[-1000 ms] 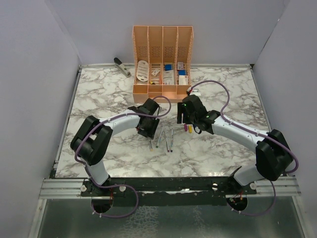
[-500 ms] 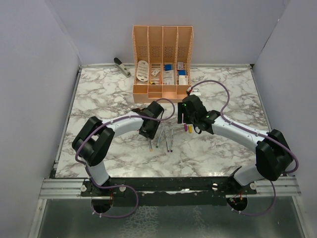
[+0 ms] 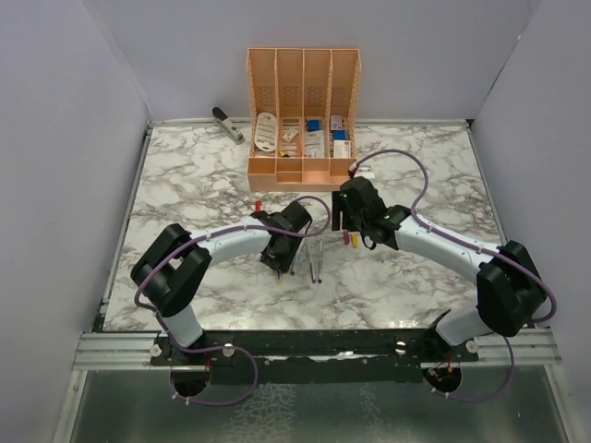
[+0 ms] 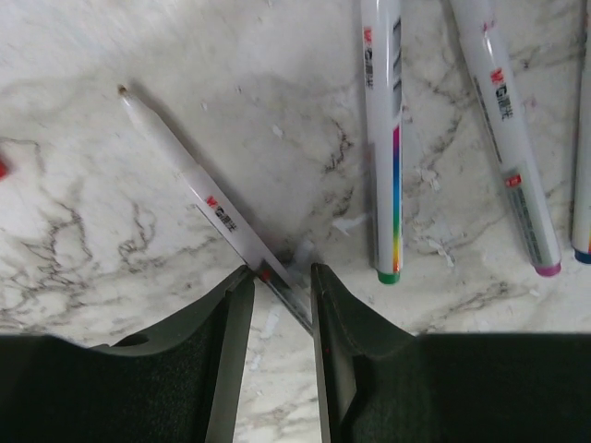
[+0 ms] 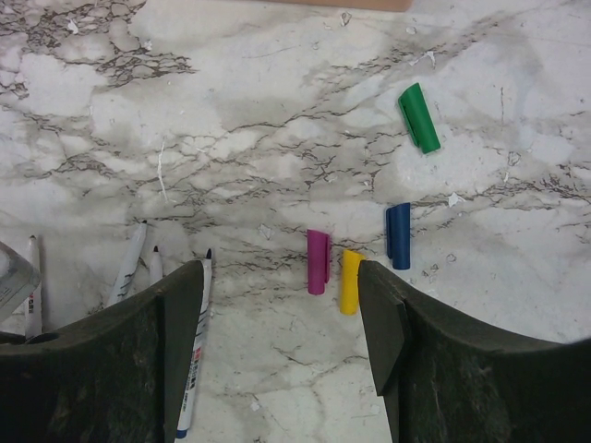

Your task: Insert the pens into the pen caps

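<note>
Trouble is likeliest at my left pincer (image 4: 280, 273). It sits low on the worktop (image 4: 138, 55) with its jaws drawn partway in around the rear end of a slanted pen (image 4: 208, 198). That pen lies skew across the gap, close to one jaw higher up and to the other lower down. I cannot tell whether it is truly pinched or only straddled. Squeezing a skew barrel could spin it or squirt it out. Lifting from so far back could let the long front end sag and swing, which would make aiming at a cap hard. The green-tipped pen (image 4: 383, 138) lies just beside it and could get knocked.

My right pincer (image 5: 279, 272) hangs wide open and empty above the caps. The purple cap (image 5: 317, 261) and yellow cap (image 5: 349, 281) lie nearly touching between its jaws, so closing there could catch both or flick one away.

I count four pens in the left wrist view: the slanted one, the green-tipped, a magenta-tipped pen (image 4: 508, 157) and a blue-tipped pen (image 4: 584, 185) at the edge. A fifth I cannot confirm. There are five caps: purple, yellow, a blue cap (image 5: 398, 236), a green cap (image 5: 419, 118), and a red cap (image 3: 259, 205) well apart from the rest, beside my left arm.
</note>
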{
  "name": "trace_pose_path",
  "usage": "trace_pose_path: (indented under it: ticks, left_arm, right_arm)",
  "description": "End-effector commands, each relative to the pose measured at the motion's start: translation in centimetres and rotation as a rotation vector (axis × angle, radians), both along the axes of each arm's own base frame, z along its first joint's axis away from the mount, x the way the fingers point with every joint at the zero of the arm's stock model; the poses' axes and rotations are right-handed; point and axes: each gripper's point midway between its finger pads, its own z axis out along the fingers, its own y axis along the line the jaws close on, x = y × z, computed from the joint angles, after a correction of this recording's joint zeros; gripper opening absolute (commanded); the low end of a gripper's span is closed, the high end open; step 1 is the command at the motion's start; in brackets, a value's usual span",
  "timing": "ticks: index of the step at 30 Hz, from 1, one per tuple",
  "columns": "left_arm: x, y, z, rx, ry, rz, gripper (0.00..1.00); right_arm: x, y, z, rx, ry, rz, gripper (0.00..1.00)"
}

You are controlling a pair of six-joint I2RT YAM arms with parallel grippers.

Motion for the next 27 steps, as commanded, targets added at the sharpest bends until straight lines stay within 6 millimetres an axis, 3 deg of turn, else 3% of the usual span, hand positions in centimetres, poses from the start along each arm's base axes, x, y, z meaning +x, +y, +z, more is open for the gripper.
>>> trace_pose_path:
  ticks: [1, 8, 12, 19, 27]
  left_arm:
    - [-6.1, 3.4, -3.0, 0.135, 0.227, 0.012, 0.35]
    - [-6.1, 2.7, -3.4, 0.111, 0.239, 0.024, 0.35]
    - [-5.4, 2.9, -4.0, 0.143, 0.224, 0.024, 0.36]
    - [-3.9, 1.4, -4.5, 0.086, 0.218, 0.028, 0.36]
    - [-2.9, 1.5, -5.2, 0.096, 0.226, 0.051, 0.36]
  right_arm:
    - [0.6, 0.0, 2.4, 0.017, -0.06, -0.02, 0.67]
    - [0.5, 0.0, 2.2, 0.009, -0.053, -0.016, 0.67]
    - [0.5, 0.0, 2.0, 0.009, -0.051, -0.009, 0.67]
    - [0.7, -0.1, 2.2, -0.009, -0.058, -0.008, 0.67]
    - [0.9, -0.5, 2.3, -0.037, -0.072, -0.008, 0.67]
